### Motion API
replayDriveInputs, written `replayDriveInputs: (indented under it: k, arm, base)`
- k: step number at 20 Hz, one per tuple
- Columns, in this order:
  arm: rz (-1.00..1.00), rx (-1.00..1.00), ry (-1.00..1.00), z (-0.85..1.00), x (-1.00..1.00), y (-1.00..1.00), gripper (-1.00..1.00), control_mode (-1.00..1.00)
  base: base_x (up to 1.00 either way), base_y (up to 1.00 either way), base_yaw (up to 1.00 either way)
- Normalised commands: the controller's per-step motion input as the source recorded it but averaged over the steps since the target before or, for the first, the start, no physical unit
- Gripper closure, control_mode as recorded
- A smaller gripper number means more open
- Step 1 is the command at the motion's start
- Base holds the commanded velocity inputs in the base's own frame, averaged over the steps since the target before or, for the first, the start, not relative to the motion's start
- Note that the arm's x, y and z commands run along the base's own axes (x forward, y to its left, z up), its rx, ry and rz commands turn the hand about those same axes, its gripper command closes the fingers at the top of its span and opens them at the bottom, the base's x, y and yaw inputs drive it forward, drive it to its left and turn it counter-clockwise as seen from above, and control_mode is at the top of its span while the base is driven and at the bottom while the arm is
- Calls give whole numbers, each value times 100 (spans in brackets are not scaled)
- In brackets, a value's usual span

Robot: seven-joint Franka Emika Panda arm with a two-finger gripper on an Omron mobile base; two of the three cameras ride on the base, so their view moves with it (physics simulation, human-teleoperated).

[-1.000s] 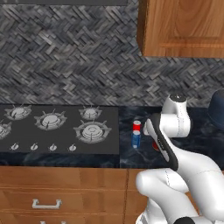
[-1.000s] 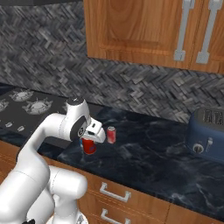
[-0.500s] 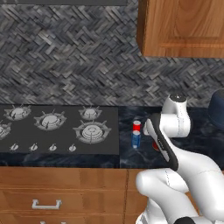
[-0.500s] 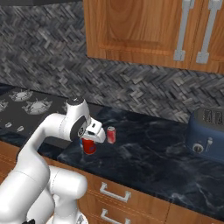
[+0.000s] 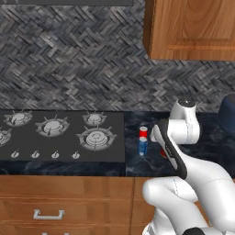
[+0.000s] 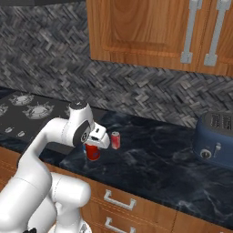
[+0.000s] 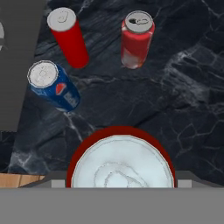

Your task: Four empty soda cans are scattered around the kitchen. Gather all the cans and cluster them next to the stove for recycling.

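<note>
Beside the stove, on the dark marble counter, you have four cans close together. Your gripper sits directly over a red can (its silver top fills the lower hand view), with the jaws on either side of it; whether they press it you cannot tell. Beyond it stand a blue can nearest the stove edge, a tall red can and a pale red can. A blue toaster stands well apart.

Four cans crowd the table beside the stove; open table lies toward the toaster.
</note>
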Motion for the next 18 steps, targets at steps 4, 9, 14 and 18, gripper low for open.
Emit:
replayDriveInputs:
  k: [4,9,14,18]
  arm:
    - [0,0,0,-4,5,-1,100,-100]
    - [0,-3,0,-25,40,-1,100,-100]
    - [0,-2,1,-15,39,-1,100,-100]
    - [1,1,3,-13,23,-2,100,-100]
  base:
    - [6,0,0]
    - [0,0,0]
    - [0,0,0]
    - [0,0,0]
